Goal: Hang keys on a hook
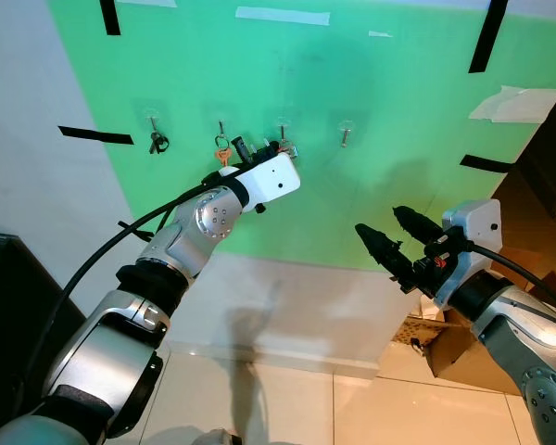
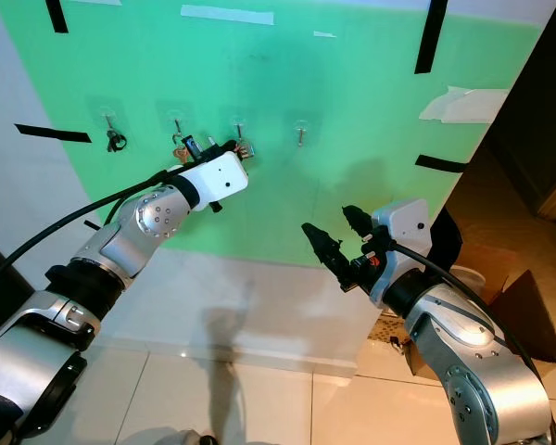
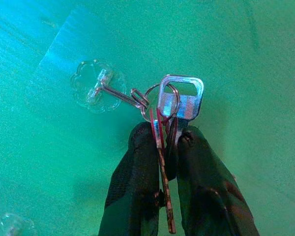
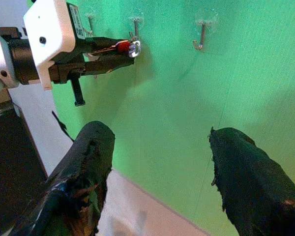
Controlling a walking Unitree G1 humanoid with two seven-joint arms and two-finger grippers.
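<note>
Four clear hooks stand in a row on the green wall sheet (image 1: pixel 352 83). My left gripper (image 3: pixel 164 135) is raised to the third hook (image 3: pixel 113 91) and is shut on a silver key bunch (image 3: pixel 179 101) with a silver ring. The bunch's ring touches the hook's tip; whether it is over the tip I cannot tell. Dark keys (image 1: pixel 157 142) hang on the first hook and an orange key (image 1: pixel 221 153) on the second. The fourth hook (image 1: pixel 347 132) is bare. My right gripper (image 1: pixel 378 219) hovers open, lower and to the right, off the wall.
A dark cabinet (image 1: pixel 9 278) stands at the left by my left arm. A cardboard box (image 1: pixel 445 338) sits on the floor at the lower right. Black tape strips (image 1: pixel 94 135) and a taped white paper (image 1: pixel 519 102) mark the wall. Pale floor tiles (image 1: pixel 278 408) lie below.
</note>
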